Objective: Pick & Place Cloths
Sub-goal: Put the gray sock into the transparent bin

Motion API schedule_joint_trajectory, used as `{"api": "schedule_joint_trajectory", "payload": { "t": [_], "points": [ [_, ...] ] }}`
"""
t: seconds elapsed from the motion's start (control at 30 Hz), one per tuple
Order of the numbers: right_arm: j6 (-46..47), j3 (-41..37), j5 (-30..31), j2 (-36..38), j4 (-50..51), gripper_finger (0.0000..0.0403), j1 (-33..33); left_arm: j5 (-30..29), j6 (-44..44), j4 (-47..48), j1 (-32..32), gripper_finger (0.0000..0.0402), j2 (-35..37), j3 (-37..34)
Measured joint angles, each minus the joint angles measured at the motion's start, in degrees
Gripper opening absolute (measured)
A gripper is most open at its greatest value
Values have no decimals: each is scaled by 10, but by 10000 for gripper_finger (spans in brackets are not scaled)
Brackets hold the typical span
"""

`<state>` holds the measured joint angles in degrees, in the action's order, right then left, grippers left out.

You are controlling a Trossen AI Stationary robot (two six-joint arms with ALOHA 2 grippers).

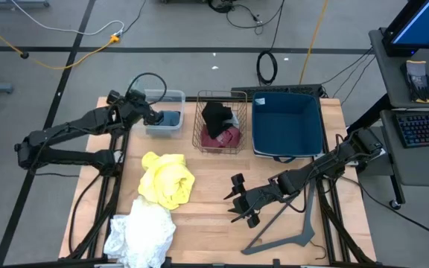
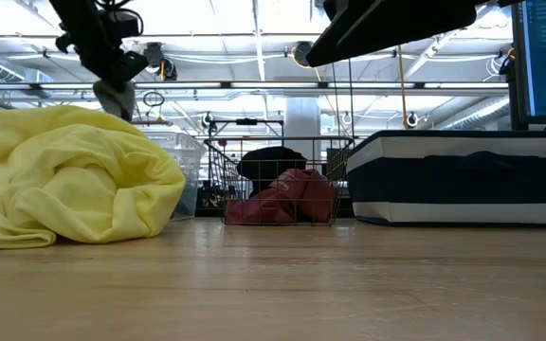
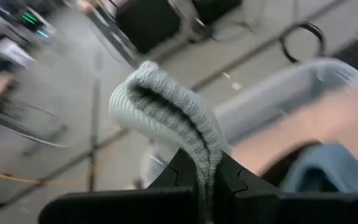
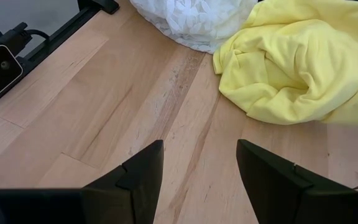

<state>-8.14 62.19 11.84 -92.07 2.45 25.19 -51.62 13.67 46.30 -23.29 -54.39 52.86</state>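
Grey cloth (image 3: pixel 173 118) was pinched between the pressed-together fingers of the left hand (image 1: pixel 155 116), at the upper left of the high view, over the clear bin (image 1: pixel 171 97) that already held a teal cloth (image 1: pixel 170 119). Only a narrow fold looked gripped, so it could slip free early or drape over the bin's rim and slide out onto the surface (image 1: pixel 214 216). Black cloth (image 1: pixel 216 115) and maroon cloth (image 1: pixel 226 136) lay in the wire basket (image 1: pixel 199 119) at top centre. Yellow cloth (image 1: pixel 167 179) and white cloth (image 1: pixel 141 232) lay at lower left; the spread right hand (image 1: pixel 242 204) waited lower centre, where reaching could snag both together.
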Motion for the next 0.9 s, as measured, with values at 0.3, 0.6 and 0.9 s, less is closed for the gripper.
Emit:
{"api": "schedule_joint_trajectory", "payload": {
  "t": [0.3,0.6,0.9],
  "points": [
    [7,0,0,0,0,196,0,166,46,25,-58,4,-24,0],
    [15,0,0,0,0,196,0,255,66,51,-110,4,-123,0],
    [15,0,0,0,0,196,0,327,75,66,-148,7,-188,0]
  ]
}}
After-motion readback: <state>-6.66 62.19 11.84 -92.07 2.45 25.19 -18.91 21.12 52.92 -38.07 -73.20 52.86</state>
